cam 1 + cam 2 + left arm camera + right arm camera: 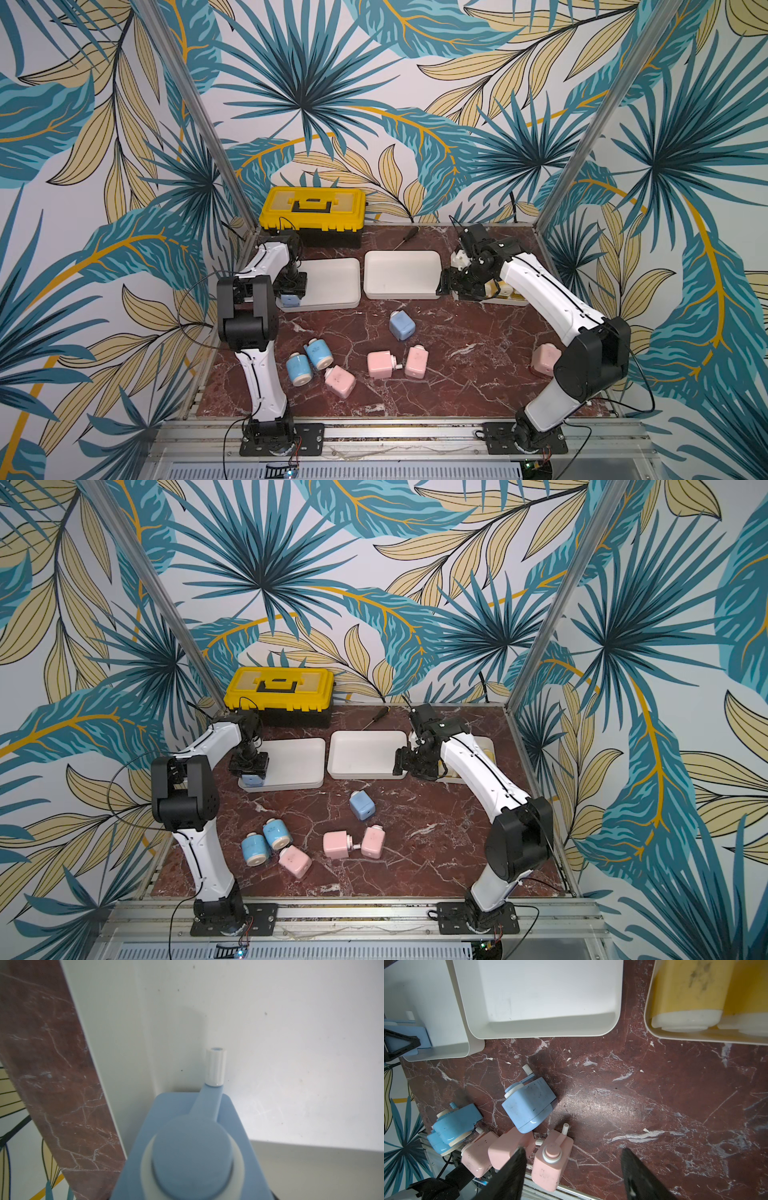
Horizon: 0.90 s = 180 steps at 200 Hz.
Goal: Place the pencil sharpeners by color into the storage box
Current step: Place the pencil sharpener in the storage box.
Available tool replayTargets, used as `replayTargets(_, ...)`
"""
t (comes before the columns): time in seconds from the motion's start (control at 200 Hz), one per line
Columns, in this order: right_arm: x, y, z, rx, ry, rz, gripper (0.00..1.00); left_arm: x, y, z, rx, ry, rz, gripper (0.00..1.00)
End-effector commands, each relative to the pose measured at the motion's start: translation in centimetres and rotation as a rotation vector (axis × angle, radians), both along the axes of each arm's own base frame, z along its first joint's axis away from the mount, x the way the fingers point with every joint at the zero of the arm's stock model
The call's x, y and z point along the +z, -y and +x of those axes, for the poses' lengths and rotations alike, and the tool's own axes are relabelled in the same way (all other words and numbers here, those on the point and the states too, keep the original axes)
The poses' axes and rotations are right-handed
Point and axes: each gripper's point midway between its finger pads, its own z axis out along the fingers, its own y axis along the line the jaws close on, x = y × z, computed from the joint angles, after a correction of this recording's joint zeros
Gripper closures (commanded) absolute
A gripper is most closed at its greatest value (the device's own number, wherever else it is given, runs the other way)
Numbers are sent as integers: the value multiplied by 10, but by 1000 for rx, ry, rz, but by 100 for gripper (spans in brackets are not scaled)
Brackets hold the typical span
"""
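Around the loose sharpeners (376, 353), left gripper (291, 296) grips a blue sharpener (187, 1147); right gripper (573, 1167) gapes.

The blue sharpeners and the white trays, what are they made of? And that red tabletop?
Blue sharpeners: seemingly moulded plastic, smooth with a slight sheen and rounded edges. White trays: probably matte plastic, thin rounded walls, faintly scuffed. Tabletop: looks like polished red marble with white veins, though possibly a printed laminate.

Red marble table (457, 357), three white trays (402, 274), yellow toolbox (312, 212), screwdriver (409, 236), scattered blue and pink sharpeners (402, 326)
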Motion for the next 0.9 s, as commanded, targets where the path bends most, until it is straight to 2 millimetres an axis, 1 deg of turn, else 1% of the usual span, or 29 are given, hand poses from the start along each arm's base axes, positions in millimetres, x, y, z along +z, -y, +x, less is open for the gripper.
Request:
replayTargets(0.0, -2, -2, -3, -4, -10, 7, 27, 5, -5, 3, 1, 12, 2, 58)
replayTargets(0.07, -2, -2, -4, -4, -12, 7, 27, 5, -5, 3, 2, 10, 0, 58)
replayTargets(0.155, -2, -1, -4, -6, -12, 4, 27, 3, -5, 3, 3, 6, 0, 54)
replayTargets(0.3, -2, 0, -6, -8, -10, 4, 27, -2, -4, 2, 9, -7, -6, 45)
replayTargets(0.471, -2, 1, -7, -13, -8, 4, 27, -4, -4, 2, 14, -11, -7, 37)
replayTargets(0.781, -2, 1, -9, -13, -8, 6, 27, 4, -7, 3, 21, 10, 7, 26)
replayTargets(0.896, -2, 1, -10, -15, -6, 7, 27, 13, -11, 4, 29, 34, 31, 23)
